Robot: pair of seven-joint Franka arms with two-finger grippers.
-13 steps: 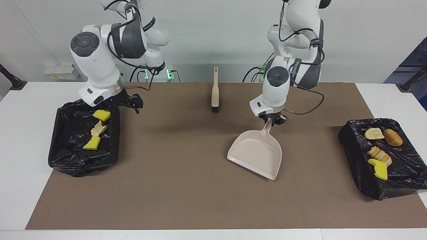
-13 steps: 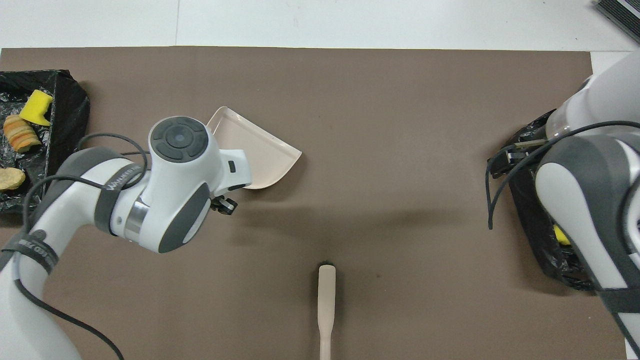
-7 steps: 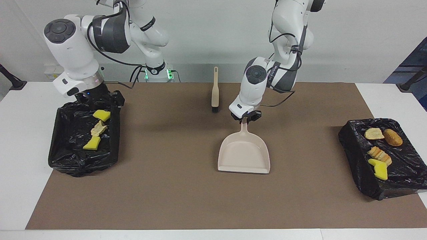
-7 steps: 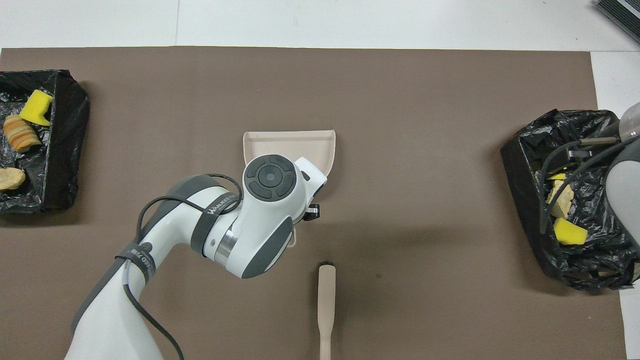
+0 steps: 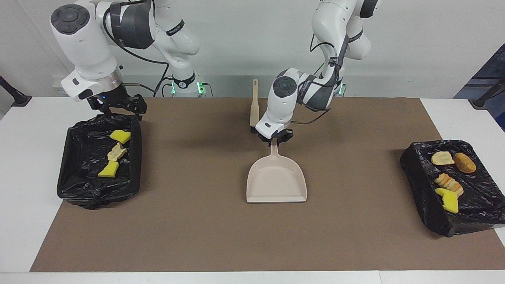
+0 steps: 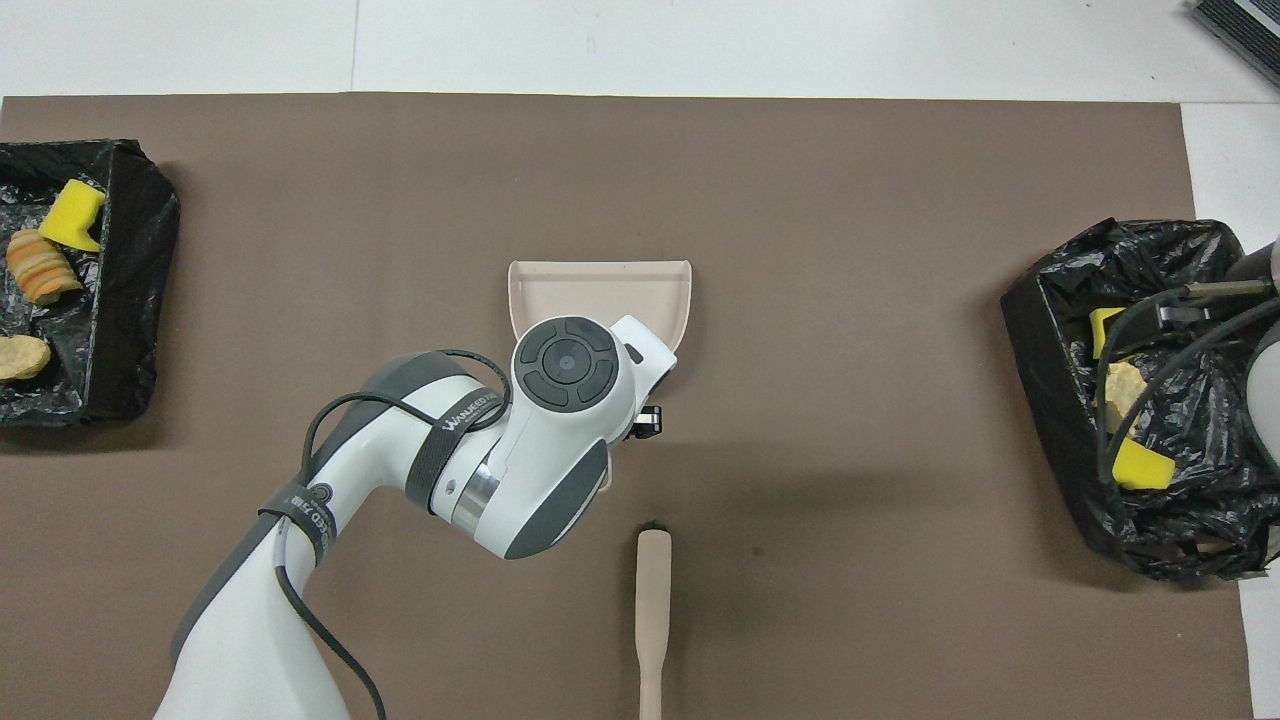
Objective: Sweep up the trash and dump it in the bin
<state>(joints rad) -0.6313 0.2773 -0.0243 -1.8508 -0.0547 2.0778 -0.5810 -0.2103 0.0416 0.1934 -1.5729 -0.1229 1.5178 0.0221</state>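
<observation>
Since a second ago the dustpan [image 5: 276,177] has swung round and slid toward the middle of the tabletop [image 5: 221,236] — its mouth now faces squarely away from the robots, and it lies flat on the brown mat [image 5: 197,221]. The left tool [image 5: 275,139] has come with it and sits at the tip of the dustpan's handle; whether its fingers are spread or pinching the handle cannot be told from either view. The right arm has lifted, and the right tool [image 5: 118,105] now hangs with its fingers spread over the nearer edge of the black-lined bin [image 5: 79,185] at the right arm's end.

The trash is all in the two bins. Three scraps [image 5: 114,153] — two yellow sponge chunks and a tan lump between them — lie in that bin. Four more scraps [image 5: 449,173] lie in the second black-lined bin [image 5: 434,213] at the left arm's end: two tan bread-like lumps, a ridged golden one and a yellow sponge.

The brush [image 5: 254,105] lies just beside the left tool, nearer to the robots than the dustpan, bristles toward the dustpan.
</observation>
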